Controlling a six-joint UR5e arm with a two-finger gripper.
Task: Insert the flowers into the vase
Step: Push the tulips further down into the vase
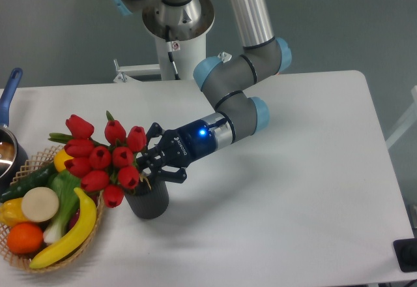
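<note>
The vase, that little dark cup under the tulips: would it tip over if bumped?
Probably not easily: the vase looks squat and thick-walled. But the flowers spread wider than it and lean left, so it may be top-heavy. The gripper is at the stems.

The red tulip bunch (104,156) hid the round mouth of the dark grey cylindrical vase (150,203), and its stems could not be seen. The black two-finger gripper (151,163) had its fingertips at the right edge of the blooms. At the left edge, a blue-handled pot (8,130) was cut off.
</note>
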